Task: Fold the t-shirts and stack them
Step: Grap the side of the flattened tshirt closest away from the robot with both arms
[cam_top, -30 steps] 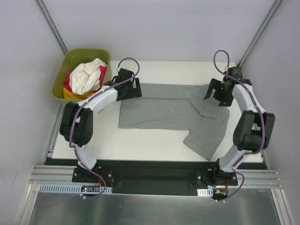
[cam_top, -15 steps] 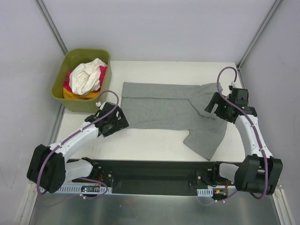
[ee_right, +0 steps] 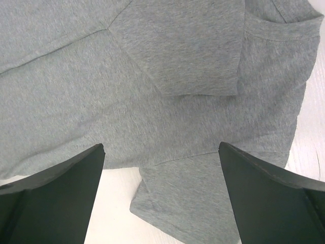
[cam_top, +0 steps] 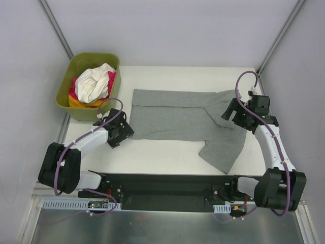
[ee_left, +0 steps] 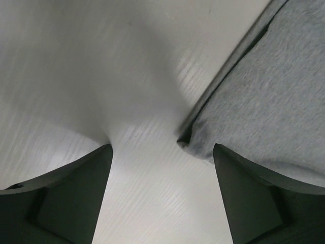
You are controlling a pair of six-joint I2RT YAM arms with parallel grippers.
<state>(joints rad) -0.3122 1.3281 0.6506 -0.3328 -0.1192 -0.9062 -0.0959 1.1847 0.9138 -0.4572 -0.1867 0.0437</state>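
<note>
Grey t-shirt (cam_top: 183,119) flat mid-table, one sleeve trailing toward near edge. Left gripper (cam_top: 126,133) low at hem corner (ee_left: 190,140), jaws wide, empty. Right gripper (cam_top: 231,114) over sleeve end, jaws wide, empty. Best play: pinch both layers, lift together, fold evenly. Other shirts (cam_top: 94,84) bundled in olive tub (cam_top: 64,87).

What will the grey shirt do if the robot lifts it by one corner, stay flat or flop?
Probably flop: the grey shirt lies limp on the table, one sleeve folded over itself. It looks thin, so likely light. Pushed, it would likely wrinkle up rather than slide in one piece.
</note>
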